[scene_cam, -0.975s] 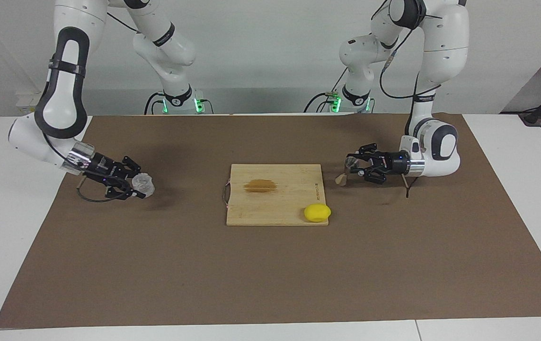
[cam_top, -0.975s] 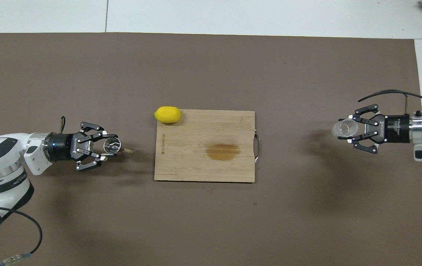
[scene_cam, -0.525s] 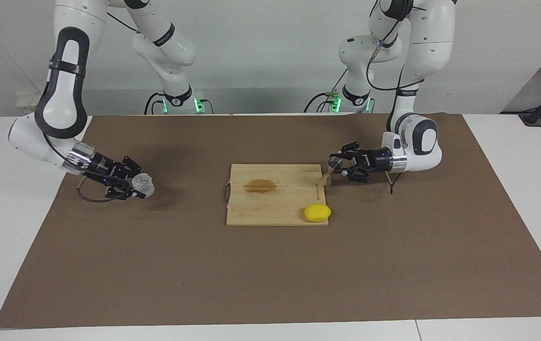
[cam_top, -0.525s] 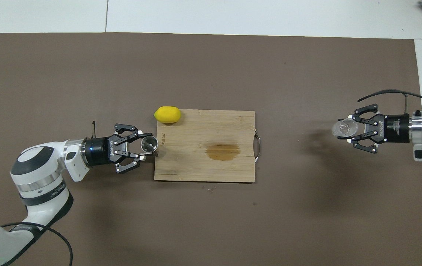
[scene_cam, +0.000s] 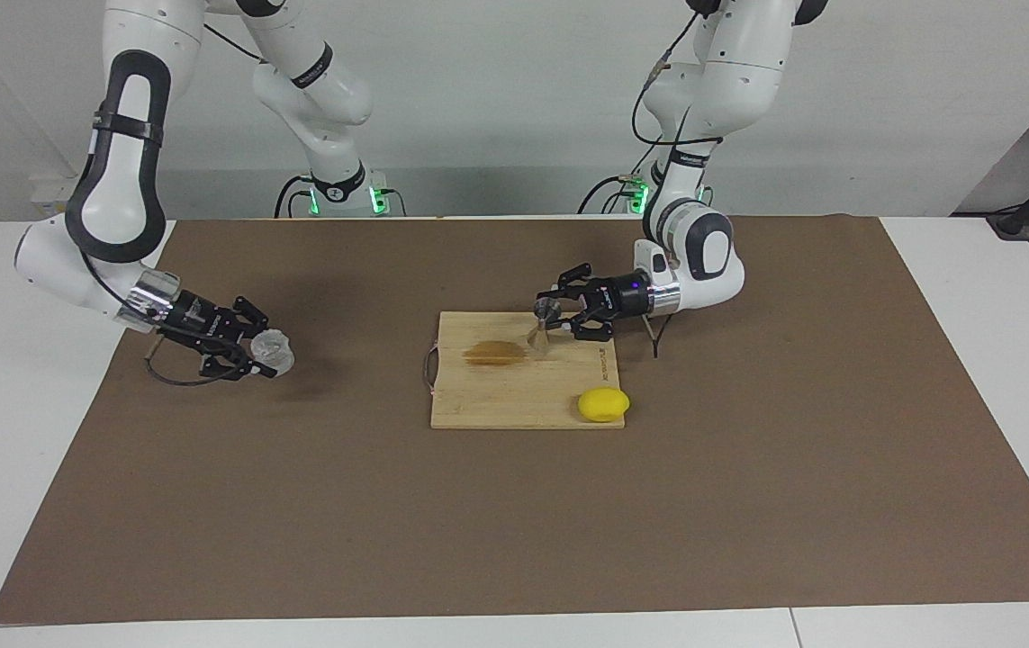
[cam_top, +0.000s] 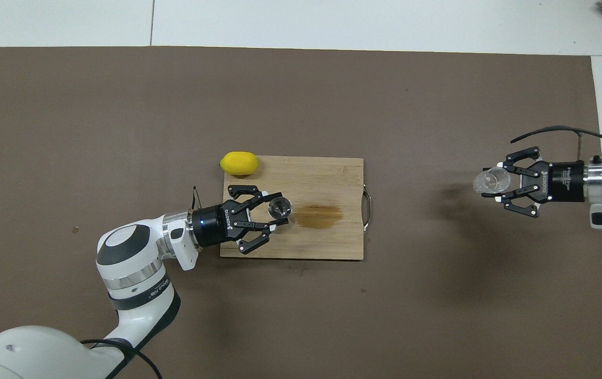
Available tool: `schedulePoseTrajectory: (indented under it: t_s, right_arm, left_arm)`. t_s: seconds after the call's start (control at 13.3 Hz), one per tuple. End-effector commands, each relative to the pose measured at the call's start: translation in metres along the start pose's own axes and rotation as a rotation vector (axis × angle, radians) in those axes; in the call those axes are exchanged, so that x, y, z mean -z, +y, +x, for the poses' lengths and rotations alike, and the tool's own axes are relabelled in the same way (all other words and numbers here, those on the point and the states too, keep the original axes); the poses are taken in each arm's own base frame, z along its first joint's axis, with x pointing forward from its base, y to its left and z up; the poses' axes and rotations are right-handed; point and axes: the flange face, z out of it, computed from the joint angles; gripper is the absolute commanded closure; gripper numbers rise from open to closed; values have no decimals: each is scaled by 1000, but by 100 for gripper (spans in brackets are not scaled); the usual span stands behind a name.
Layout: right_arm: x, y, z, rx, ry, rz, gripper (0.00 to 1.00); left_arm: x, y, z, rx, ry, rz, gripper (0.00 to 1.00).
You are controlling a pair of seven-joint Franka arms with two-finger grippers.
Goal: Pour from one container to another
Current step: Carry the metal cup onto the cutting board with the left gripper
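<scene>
The left gripper [cam_top: 278,215] comes in from the lower left of the overhead frame and sits low at centre-left, over the wooden cutting board [cam_top: 332,242]. It is clamped on the metal jigger [cam_top: 279,207], which it holds upright above the board with the open mouth facing up. In the facing view the same left gripper [scene_cam: 548,320] shows just right of centre, the jigger [scene_cam: 541,326] raised a little over the board [scene_cam: 514,405] and beside the brown stain [scene_cam: 494,353] on the wood. That stain [cam_top: 318,216] lies near the middle of the overhead frame, next to the jigger.

At the right edge of the overhead frame, level with the board, the right gripper [cam_top: 495,182] grips the clear plastic cup [cam_top: 487,181] over the brown mat [cam_top: 301,95], well apart from the board. In the facing view this right gripper [scene_cam: 266,355] appears at the middle left, well above the mat [scene_cam: 514,522], with the cup [scene_cam: 273,349] held at its tip.

Higher in the overhead frame, a yellow lemon [cam_top: 238,163] rests at the board's corner, partly on the mat; in the facing view the lemon [scene_cam: 604,404] lies below the left gripper.
</scene>
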Motion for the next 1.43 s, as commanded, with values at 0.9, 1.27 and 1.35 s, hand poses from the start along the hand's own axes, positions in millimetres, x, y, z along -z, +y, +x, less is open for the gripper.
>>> schedulePoseTrajectory:
  t_s: [0.9,1.27,1.35]
  right_arm:
    - [3,-2,-5,-7,5,-20,95]
    - [2,-2,-7,-8,7,-22,95]
    - [2,-2,-8,-6,7,-22,95]
  left_arm:
    - [-72,31,-14,-198,-29,154,100]
    - [-77,33,-21,-186,-24,151,100]
    - [-77,32,-21,-185,-24,152,100]
